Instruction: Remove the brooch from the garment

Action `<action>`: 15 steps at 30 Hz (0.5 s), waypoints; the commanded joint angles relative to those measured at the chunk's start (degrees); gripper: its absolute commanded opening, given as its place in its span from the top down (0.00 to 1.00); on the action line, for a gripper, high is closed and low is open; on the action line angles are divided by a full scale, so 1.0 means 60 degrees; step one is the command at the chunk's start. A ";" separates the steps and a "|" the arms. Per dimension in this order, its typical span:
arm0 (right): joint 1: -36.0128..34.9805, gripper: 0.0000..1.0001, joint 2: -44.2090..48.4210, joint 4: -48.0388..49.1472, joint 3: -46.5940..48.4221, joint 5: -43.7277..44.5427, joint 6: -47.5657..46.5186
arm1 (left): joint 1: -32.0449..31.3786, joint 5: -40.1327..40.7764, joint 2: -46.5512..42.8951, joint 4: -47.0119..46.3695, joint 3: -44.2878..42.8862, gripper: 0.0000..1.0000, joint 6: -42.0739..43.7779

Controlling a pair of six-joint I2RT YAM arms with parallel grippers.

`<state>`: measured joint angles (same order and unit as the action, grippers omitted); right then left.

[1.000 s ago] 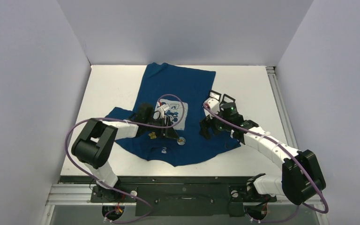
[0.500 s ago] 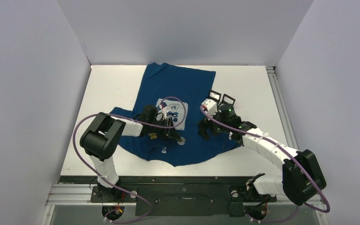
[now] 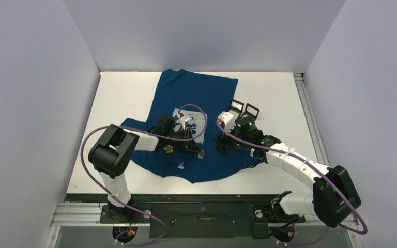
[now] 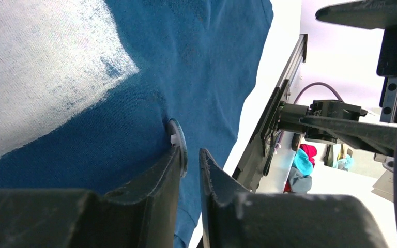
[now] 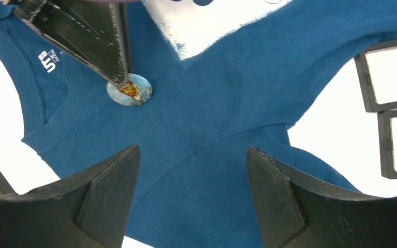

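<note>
The garment [image 3: 196,93] is a dark blue T-shirt lying flat, with a pale square print [image 3: 194,121] on the chest. The brooch [image 3: 200,154] is a small round disc pinned below the print. My left gripper [image 3: 196,150] is low at the brooch. In the left wrist view its jaws [image 4: 189,151] stand a narrow gap apart, with the brooch's rim [image 4: 180,144] between them, against the left finger. The right wrist view shows the brooch [image 5: 134,92] under the left fingers [image 5: 98,41]. My right gripper [image 3: 225,142] hovers wide open and empty [image 5: 191,150] over the shirt's lower right part [image 5: 227,103].
Two black-framed square plates [image 3: 243,109] lie on the white table just right of the shirt, close to my right wrist, and show in the right wrist view [image 5: 393,72]. A small gold thing [image 3: 168,150] sits on the shirt by the left arm. A metal rail [image 3: 307,113] runs along the right edge.
My left gripper has slid right and nearer, from beside the brooch onto it. My right gripper has shifted slightly left toward the brooch. The shirt has stayed in place.
</note>
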<state>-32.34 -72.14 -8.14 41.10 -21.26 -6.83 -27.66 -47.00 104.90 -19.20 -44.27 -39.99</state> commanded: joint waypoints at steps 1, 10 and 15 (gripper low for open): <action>-0.0402 0.30 -0.0075 0.0663 -0.0061 -0.0033 0.0025 | -0.0077 -0.0245 -0.0185 -0.0574 0.0001 0.86 -0.0213; -0.1424 0.35 -0.0917 0.1278 -0.0007 0.0233 0.0922 | -0.0063 -0.0321 0.0094 -0.0835 0.0085 0.91 -0.0648; -0.1996 0.34 -0.1507 0.1644 0.0066 0.0564 0.1129 | -0.0063 -0.0464 0.0400 -0.1130 0.0048 0.89 -0.1080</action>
<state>-42.37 -79.61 -3.31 41.08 -19.90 -2.00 -27.81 -47.66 105.84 -21.47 -43.97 -44.12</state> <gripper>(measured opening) 0.644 0.089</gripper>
